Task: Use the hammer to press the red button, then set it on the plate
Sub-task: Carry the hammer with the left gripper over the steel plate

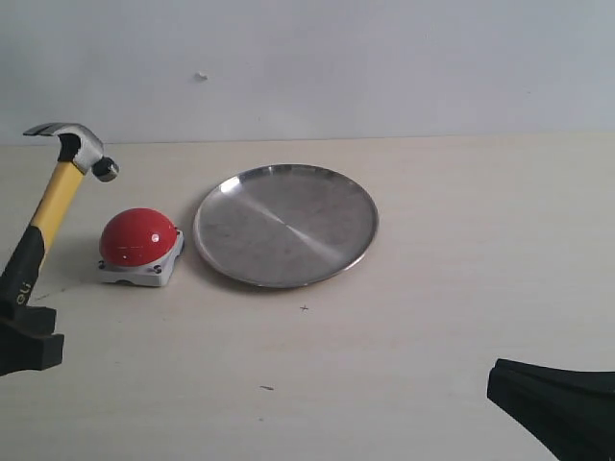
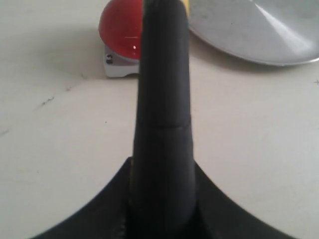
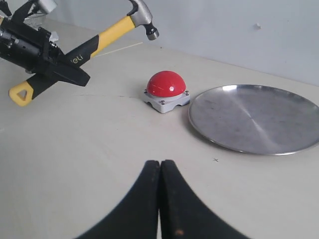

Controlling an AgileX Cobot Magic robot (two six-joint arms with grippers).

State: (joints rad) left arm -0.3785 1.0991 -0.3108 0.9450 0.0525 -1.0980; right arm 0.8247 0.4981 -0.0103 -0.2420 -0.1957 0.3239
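I hold the hammer (image 1: pixel 60 192) in the left claw (image 3: pixel 52 67), raised by the button (image 1: pixel 139 235); right claw (image 3: pixel 160 172) closed, empty; press and plate (image 1: pixel 285 226) look undone

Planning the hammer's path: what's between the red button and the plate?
Only a narrow bare strip of table separates the red button and the plate, seen in exterior and right wrist views.

exterior faces wall (image 1: pixel 384 58); all share plate (image 1: pixel 288 227)
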